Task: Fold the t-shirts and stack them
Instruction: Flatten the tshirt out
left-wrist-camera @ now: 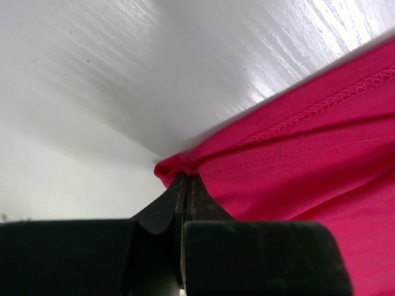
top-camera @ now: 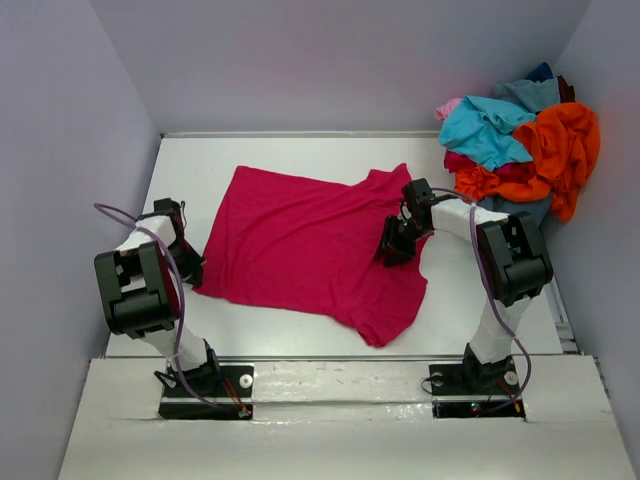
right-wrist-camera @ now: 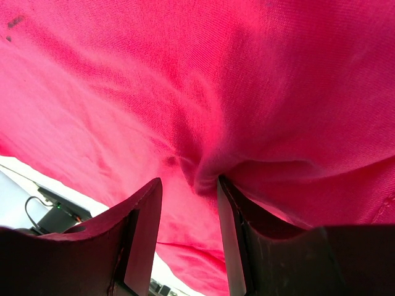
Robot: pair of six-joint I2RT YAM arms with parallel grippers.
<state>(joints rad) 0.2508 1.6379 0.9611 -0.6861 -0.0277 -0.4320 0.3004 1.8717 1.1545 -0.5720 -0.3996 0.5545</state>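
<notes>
1. Top view: the crimson t-shirt [top-camera: 300, 245] lies spread and wrinkled on the middle of the white table [top-camera: 200, 170].
   - The left gripper [top-camera: 192, 272] is at the shirt's near-left corner.
   - The right gripper [top-camera: 392, 255] is over the shirt's right part.
   - A pile sits in the far right corner, well apart from the spread shirt. It holds a turquoise t-shirt [top-camera: 485, 130], an orange t-shirt [top-camera: 565, 145], a bit of a pink t-shirt [top-camera: 450, 107] and a dark blue t-shirt [top-camera: 540, 72].
2. Left wrist view: the left gripper [left-wrist-camera: 185, 182] has its jaws pressed together on a small bunched corner of the crimson t-shirt [left-wrist-camera: 308, 172]. The stitched hem [left-wrist-camera: 321, 108] runs away from the pinch to the upper right, over the glossy table [left-wrist-camera: 154, 74].
3. Right wrist view: the crimson t-shirt [right-wrist-camera: 203, 80] fills nearly the whole view.
   - The right gripper [right-wrist-camera: 188, 180] has its jaws partway apart, with a gathered fold of the cloth by the right fingertip.
   - Creases run out from the fold at the fingertips [right-wrist-camera: 229, 209].
   - A strip of table [right-wrist-camera: 18, 185] shows at the lower left.
</notes>
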